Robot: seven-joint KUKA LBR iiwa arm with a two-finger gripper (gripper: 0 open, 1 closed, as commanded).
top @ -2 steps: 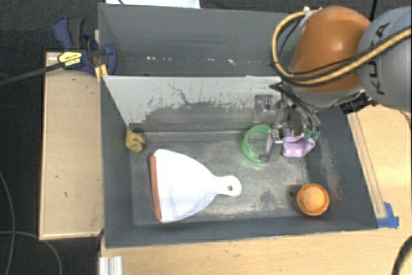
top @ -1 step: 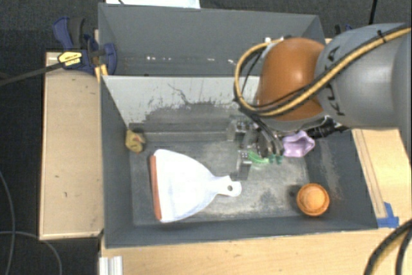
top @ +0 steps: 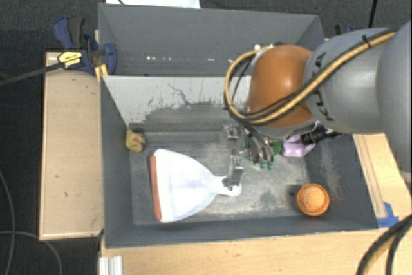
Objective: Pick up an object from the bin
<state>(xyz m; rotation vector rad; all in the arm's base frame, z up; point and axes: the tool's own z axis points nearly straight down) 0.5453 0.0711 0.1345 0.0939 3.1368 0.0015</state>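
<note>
Near the middle of the bin (top: 206, 48), a little toward the front, the end effector (top: 235, 172) hangs low over the grey floor. It is at the narrow right tip of a white thing (top: 183, 190), and its lower end seems to touch this tip or to stand just over it. Whether the end effector is spread, pressed together or pinching the tip I cannot tell, because the view is from above and the parts there are thin and dark.

The white thing lies flat on the floor in the left front part of the bin. It has the shape of a fan: wide at the left, where an orange-red band (top: 155, 193) runs along its edge, and narrow at the right, where it ends under the end effector.

The arm (top: 367, 87) comes in from the right, with a round orange cover (top: 280, 90) on the wrist and a yellow and black cable (top: 239, 74) looped around it.

Just beside the end effector on the right lies a small green thing (top: 270, 161), and next to it a purple thing (top: 296, 149), partly under the wrist. An orange ball (top: 313, 198) rests in the right front corner, well apart from the white thing. A small tan lump (top: 134, 141) sits alone at the left wall, near the back of the floor.
</note>
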